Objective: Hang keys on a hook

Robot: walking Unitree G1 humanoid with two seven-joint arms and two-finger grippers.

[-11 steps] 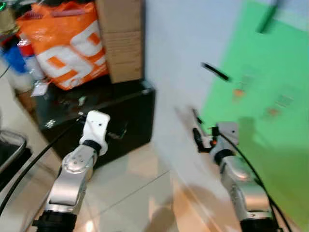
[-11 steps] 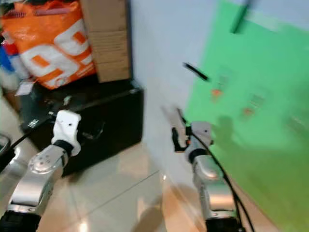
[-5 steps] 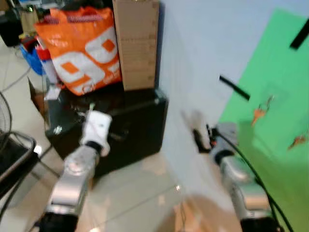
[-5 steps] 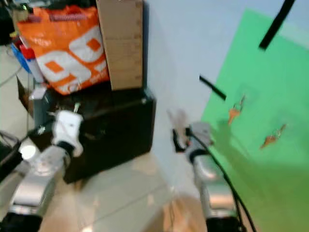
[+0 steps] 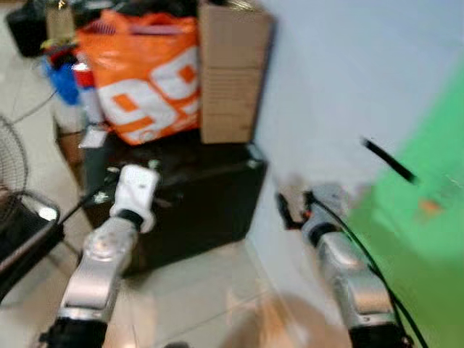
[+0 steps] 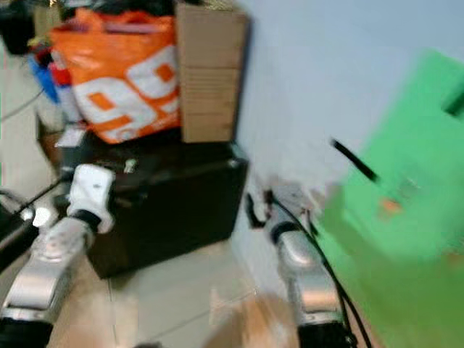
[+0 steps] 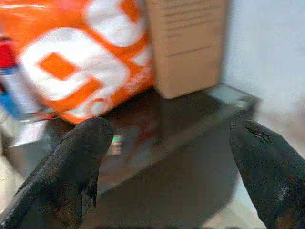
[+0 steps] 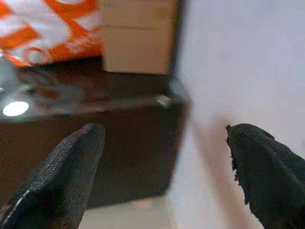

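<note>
Fingers spread wide on both grippers, nothing between them — left gripper raised before a black cabinet, right gripper up near the pale wall. Keys show as a blurred orange spot on the green sheet at the robot's right; hook itself too blurred to tell. An orange bag and cardboard box stand on the cabinet — box touching the wall.

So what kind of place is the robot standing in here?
Probably a storage corner of a home or workroom: an orange shopping bag and a cardboard box sit on a black cabinet, the floor is glossy tile, and a green sheet covers part of the pale wall.
</note>
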